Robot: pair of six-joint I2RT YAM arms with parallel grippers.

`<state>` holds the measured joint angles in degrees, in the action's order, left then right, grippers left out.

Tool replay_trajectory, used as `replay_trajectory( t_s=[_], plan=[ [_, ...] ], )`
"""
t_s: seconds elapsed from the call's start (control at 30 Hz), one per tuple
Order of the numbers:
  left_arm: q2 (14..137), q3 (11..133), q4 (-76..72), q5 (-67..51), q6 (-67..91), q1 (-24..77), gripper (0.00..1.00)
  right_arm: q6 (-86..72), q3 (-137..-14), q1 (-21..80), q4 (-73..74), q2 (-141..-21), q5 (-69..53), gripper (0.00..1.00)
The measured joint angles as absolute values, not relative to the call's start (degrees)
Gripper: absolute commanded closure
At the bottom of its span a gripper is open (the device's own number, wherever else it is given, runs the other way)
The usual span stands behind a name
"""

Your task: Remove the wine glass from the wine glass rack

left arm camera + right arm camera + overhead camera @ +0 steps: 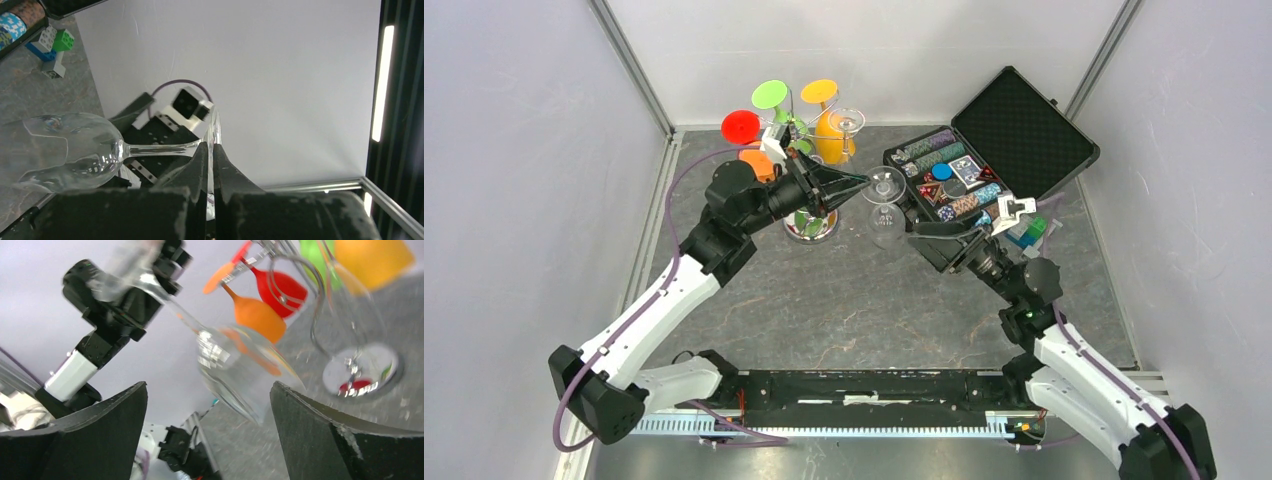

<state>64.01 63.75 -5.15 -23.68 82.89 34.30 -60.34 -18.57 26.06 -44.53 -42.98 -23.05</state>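
A clear wine glass (884, 212) hangs in the air to the right of the wine glass rack (812, 226), apart from the rack's arms. My left gripper (856, 184) is shut on the rim of its foot; in the left wrist view the foot stands edge-on between the jaws (211, 145) and the stem leads left to the bowl (75, 150). My right gripper (921, 234) is open just right of the bowl. In the right wrist view the bowl (240, 370) lies ahead between the spread fingers (209, 390). Coloured glasses hang on the rack.
A red glass (741, 127), a green one (770, 95), an orange one (757, 162) and a yellow one (820, 92) ring the rack's top. An open black case of poker chips (984, 160) stands at the back right, with toy bricks (1027, 232) beside it. Enclosure walls stand close on all sides.
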Motion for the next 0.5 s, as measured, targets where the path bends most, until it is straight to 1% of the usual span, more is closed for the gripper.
replay_trajectory(
  t_s=[0.13, 0.3, 0.5],
  plan=[
    [62.4, 62.5, -4.3, -21.9, 84.1, 34.9, 0.98, -49.4, -25.8, 31.4, -42.6, -42.7, -21.4, 0.13],
    [58.3, 62.3, -1.9, -19.9, 84.1, 34.8, 0.98, -33.6, -30.5, 35.9, -42.9, -43.2, -22.3, 0.13],
    [55.9, 62.3, -1.2, -19.8, 84.1, 34.9, 0.98, -18.9, -36.9, 40.2, -40.9, -53.1, -24.9, 0.13]
  ],
)
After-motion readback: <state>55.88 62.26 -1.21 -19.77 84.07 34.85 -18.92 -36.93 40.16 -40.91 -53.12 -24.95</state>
